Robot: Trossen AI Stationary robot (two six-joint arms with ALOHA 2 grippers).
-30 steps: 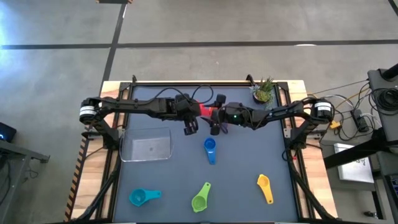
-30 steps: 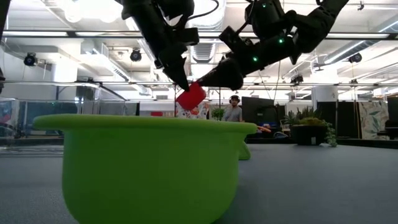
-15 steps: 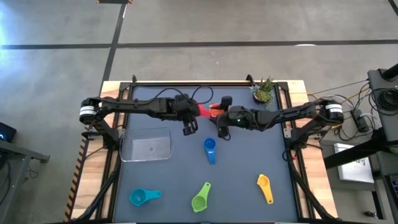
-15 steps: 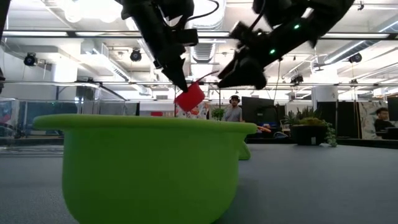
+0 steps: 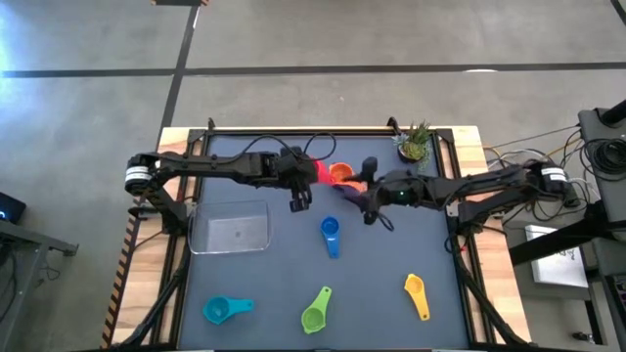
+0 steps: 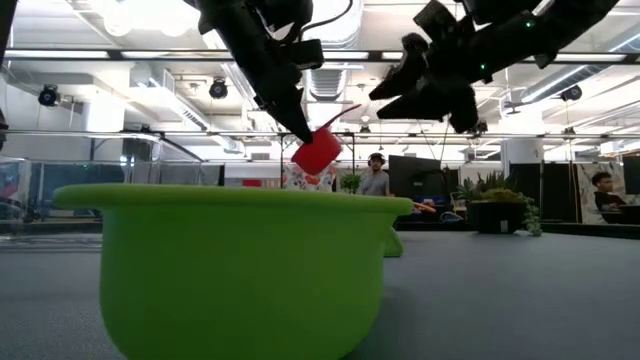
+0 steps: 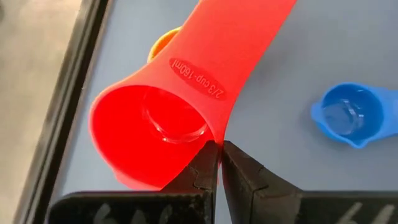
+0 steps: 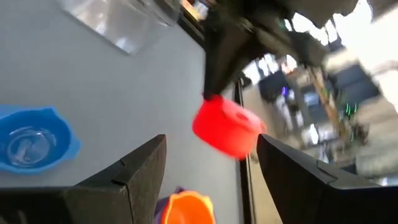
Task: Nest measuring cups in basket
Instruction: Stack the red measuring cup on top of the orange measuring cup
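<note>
A red measuring cup (image 5: 316, 171) hangs over the table's far middle, with my left gripper (image 5: 301, 182) shut on it. Just to its right, an orange cup (image 5: 340, 174) and a purple one (image 5: 350, 190) lie on the table. My right gripper (image 5: 364, 193) hovers open beside them, level, pointing toward the red cup (image 8: 227, 127), its fingers empty. The blue cup (image 5: 330, 236) lies at mid-table. The teal (image 5: 226, 310), lime green (image 5: 315, 311) and yellow (image 5: 416, 294) cups lie along the near edge. The clear basket (image 5: 232, 229) stands empty at the left. My left gripper pinches the rim of the red cup's bowl (image 7: 216, 140), right beside the root of the handle, with one finger on the inner side and one on the outer. The fingers slant down from the table's left. The cup hangs tilted below them (image 6: 318, 152), clear of the table.
A small potted plant (image 5: 415, 143) stands at the far right corner. A raised black frame (image 5: 293, 129) borders the mat. In the low view the lime green cup (image 6: 240, 260) fills the foreground. People show in the room beyond the table.
My right gripper has drawn back from the red cup toward the table's right edge, rising a little and rolling. This has uncovered the orange cup. My left gripper stays in place with the red cup, which has tipped slightly.
</note>
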